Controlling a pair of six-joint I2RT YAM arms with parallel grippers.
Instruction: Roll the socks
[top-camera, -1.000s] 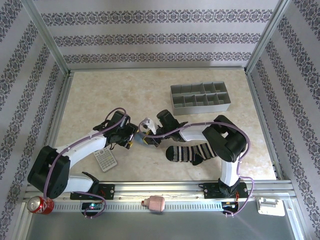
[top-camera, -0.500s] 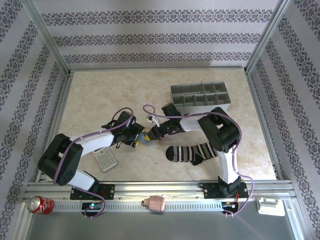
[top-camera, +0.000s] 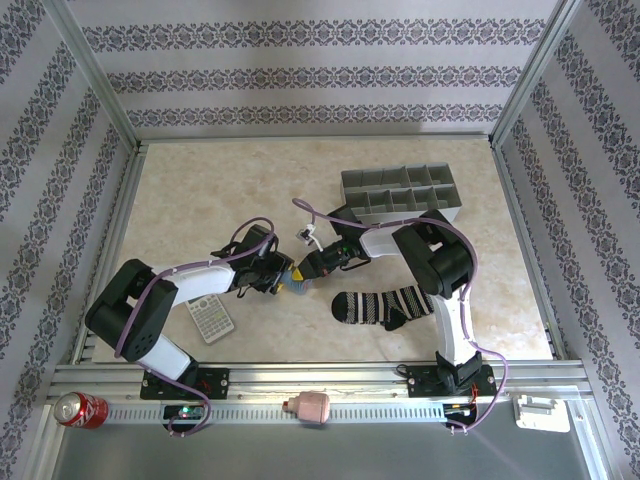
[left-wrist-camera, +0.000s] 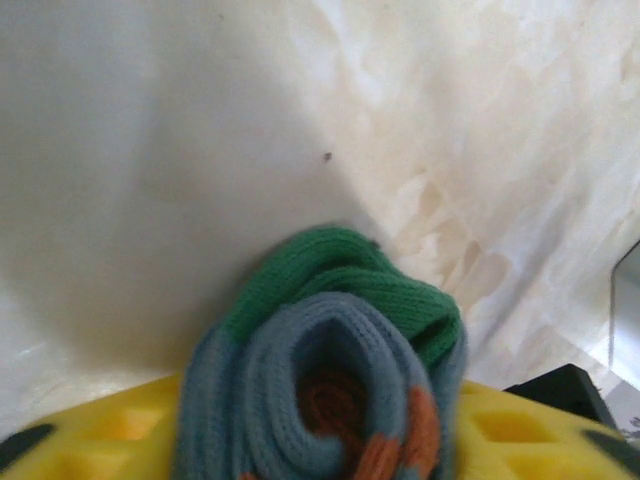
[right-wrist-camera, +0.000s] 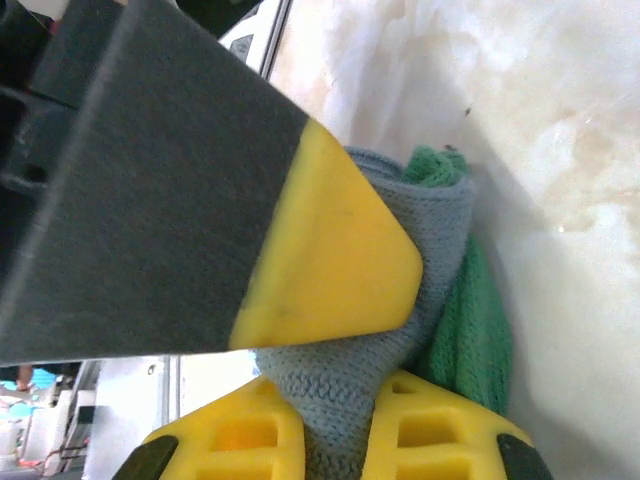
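Grip first: we find the right gripper (right-wrist-camera: 335, 445) clamped on the blue-grey sock (left-wrist-camera: 320, 340). In the right wrist view a narrow band of the grey knit is pinched between its two yellow pads (right-wrist-camera: 440, 440) at the bottom of the frame. The green toe (right-wrist-camera: 470, 330) bulges out to the right of them against the pale table (top-camera: 200, 190).

We note the left gripper (left-wrist-camera: 315, 435) set around the same sock at a narrow spread. In the left wrist view the rolled bundle fills the gap between its yellow pads (left-wrist-camera: 110, 425) at the bottom edge and touches both. The roll shows coiled grey layers, orange patches low in the coil and the green toe folded over the top. In the right wrist view one dark left finger (right-wrist-camera: 330, 260) with a yellow tip comes in from the upper left and presses on the sock's side.

From the top camera, the two claws meet nose to nose just left of the frame's centre, with the small roll between them on the table.

The black-and-white striped sock (top-camera: 385, 305) lies flat and unrolled to the lower right of that meeting point, near the right arm and apart from both claws.

A grey calculator (top-camera: 211, 318) lies to the lower left, just below the left arm. A grey divided tray (top-camera: 400, 214) stands at the upper right, beyond the right arm. A red can (top-camera: 72, 409) rests at the lower left corner, on the metal rail.
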